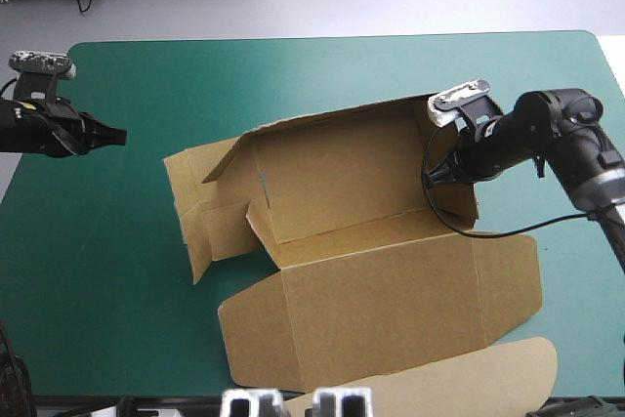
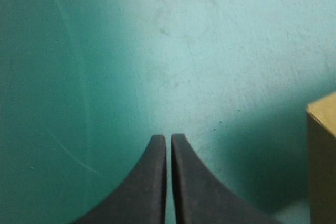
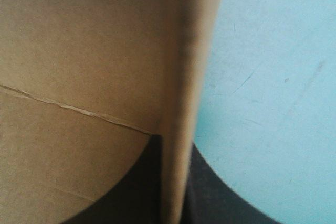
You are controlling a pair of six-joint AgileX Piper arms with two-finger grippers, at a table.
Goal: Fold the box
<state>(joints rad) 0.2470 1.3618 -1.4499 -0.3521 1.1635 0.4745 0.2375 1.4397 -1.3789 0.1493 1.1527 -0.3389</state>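
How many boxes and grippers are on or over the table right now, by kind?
box: 1, walls partly raised
grippers: 2, the left gripper shut and clear of the box, the right gripper shut on the box's right wall
Total: 3

**A:** so what's the box (image 1: 381, 310) look like?

**B:** brown board, half built. Sits around the middle of the table (image 1: 107, 271), a bit right. Back wall and right end wall stand up, left flaps are only half raised and splayed. Lid lies flat toward the near edge, with the rounded tuck flap right at it.
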